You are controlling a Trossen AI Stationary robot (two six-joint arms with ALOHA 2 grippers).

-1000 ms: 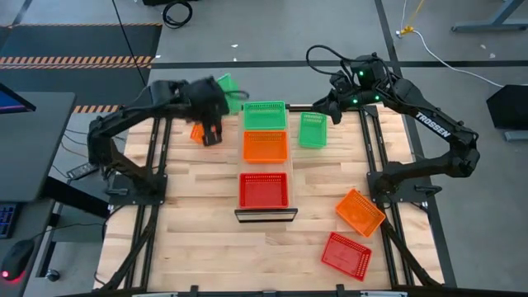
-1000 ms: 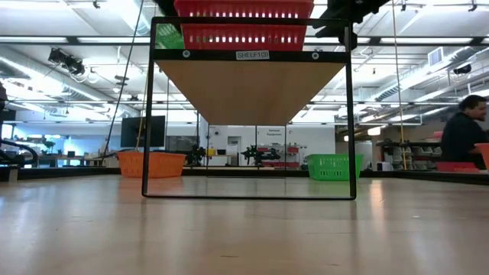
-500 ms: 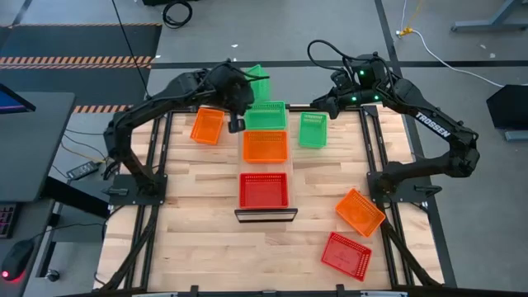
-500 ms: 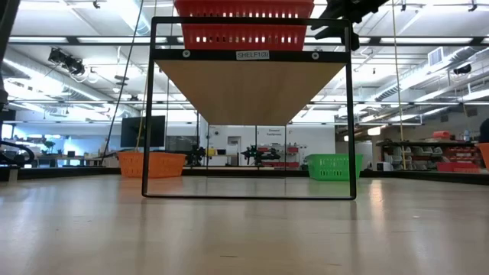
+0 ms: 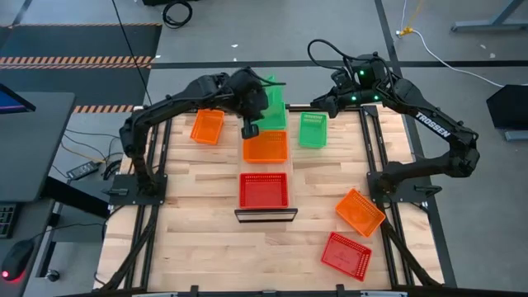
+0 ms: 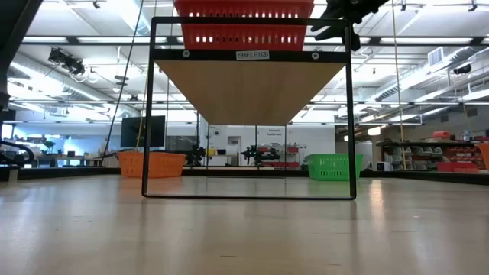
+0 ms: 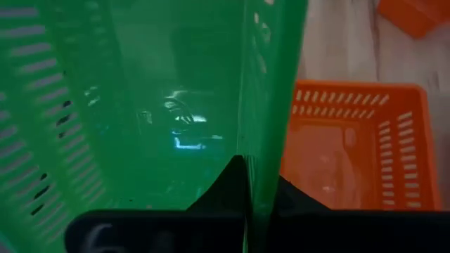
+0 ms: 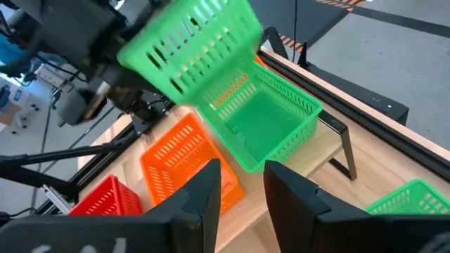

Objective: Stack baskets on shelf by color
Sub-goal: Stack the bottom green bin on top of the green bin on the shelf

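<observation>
Green mesh basket (image 5: 270, 92) is hanging tilted in the left gripper (image 7: 242, 184), pinched by one wall just above the green one (image 8: 271, 130) on the shelf (image 6: 248, 85). The right gripper (image 8: 239, 184) is waiting near the shelf's far end, fingers partly apart and holding nothing.

Left arm stretched across the table's far side, left gripper (image 5: 257, 106) clamped tight. Right arm bent, right gripper (image 5: 323, 103) at far right side, fingers (image 8: 204, 200) partly apart, nothing between them.
</observation>
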